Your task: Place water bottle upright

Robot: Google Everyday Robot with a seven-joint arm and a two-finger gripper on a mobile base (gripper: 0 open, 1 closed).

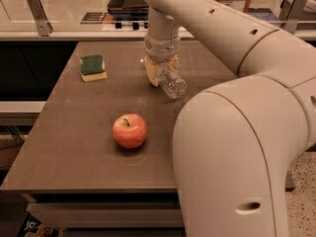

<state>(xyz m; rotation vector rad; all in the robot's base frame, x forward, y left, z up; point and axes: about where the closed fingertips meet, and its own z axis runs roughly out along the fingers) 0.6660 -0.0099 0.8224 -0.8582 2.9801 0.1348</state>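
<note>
One each – water bottle (173, 84), apple (129, 131), sponge (93, 67)

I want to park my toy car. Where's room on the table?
Bare patches: left of the apple, and between sponge and apple. Crowded at the back, where the end effector grips the water bottle lying on its side.

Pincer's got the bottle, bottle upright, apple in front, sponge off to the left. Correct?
Not quite. The camera view shows the bottle lying on its side, not upright. The rest holds: the pincer grips it, the apple lies nearer the camera, and the sponge sits left.
</note>
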